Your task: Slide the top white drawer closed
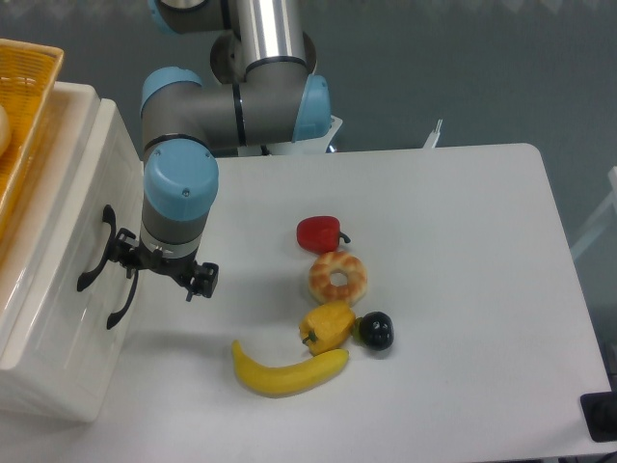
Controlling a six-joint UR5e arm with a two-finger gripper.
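Observation:
The white drawer unit stands at the table's left edge. The top white drawer (108, 193) shows its front panel with a black arched handle (96, 253). A second front with an identical handle (123, 301) sits just below. The two fronts look about level with each other. My gripper (162, 268) points down right in front of the handles, mostly hidden under the blue wrist. Its black fingers (202, 279) stick out wide on both sides, and the left one is close beside the top handle. It holds nothing.
A yellow wicker basket (21, 106) sits on top of the unit. On the table lie a red pepper (319, 232), a doughnut (337, 278), a yellow pepper (328, 326), a dark plum (376, 331) and a banana (287, 372). The arm's base is at the back.

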